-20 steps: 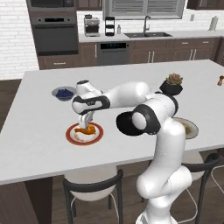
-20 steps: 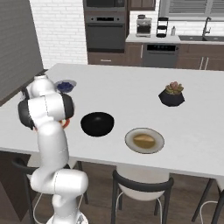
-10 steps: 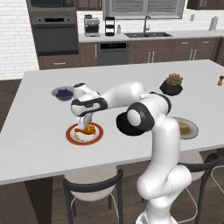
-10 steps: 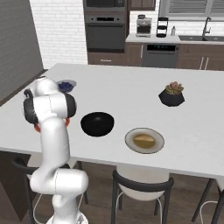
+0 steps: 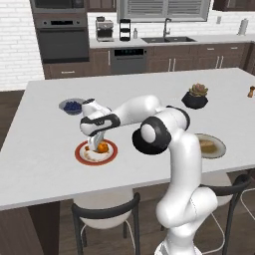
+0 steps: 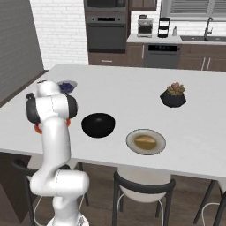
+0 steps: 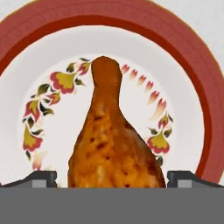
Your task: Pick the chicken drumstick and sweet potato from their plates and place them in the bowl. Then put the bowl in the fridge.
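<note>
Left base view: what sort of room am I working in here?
A home kitchen, most likely: a wall oven, a sink with a tap on the back counter, a coffee maker, and a white island counter with stools.

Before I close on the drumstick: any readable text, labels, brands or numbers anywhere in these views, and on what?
None can be read.
Red-rimmed plate under the chicken drumstick: painted flowers and a faint rim pattern, no lettering.
Dishwasher and wall oven: their control panels are too small and blurred to read.
Black bowl, grey plate and succulent pot: no markings visible.
</note>
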Motion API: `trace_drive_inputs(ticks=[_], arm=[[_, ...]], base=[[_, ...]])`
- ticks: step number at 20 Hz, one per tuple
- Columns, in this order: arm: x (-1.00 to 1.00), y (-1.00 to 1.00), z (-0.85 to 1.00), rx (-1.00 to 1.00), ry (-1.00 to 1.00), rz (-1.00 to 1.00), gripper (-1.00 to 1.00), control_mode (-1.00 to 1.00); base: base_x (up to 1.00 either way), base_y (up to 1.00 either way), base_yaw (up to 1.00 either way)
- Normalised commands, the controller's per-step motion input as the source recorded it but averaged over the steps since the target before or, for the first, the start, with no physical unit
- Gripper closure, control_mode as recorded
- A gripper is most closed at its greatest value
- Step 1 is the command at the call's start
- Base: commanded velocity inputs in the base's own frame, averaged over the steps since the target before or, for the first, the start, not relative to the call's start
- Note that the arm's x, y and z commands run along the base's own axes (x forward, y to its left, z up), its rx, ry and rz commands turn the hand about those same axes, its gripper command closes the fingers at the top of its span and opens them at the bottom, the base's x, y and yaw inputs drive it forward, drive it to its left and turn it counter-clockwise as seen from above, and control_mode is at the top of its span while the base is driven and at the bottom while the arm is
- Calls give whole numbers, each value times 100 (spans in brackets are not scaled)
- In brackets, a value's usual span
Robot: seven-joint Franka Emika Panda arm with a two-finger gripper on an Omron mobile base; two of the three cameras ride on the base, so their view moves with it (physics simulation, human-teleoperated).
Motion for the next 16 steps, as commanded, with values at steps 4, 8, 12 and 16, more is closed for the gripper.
trace_drive_inputs(ticks=[4,8,12,16], arm=[[9,0,-44,0,0,0,-100,-100],[7,-1,-34,0,-1,0,-100,-100],[-2,-6,-24,1,-4,1,100,-100],[-36,-17,-9,0,-8,2,100,-100]], base=[[0,0,0],[0,0,0],[0,0,0],[0,0,0]])
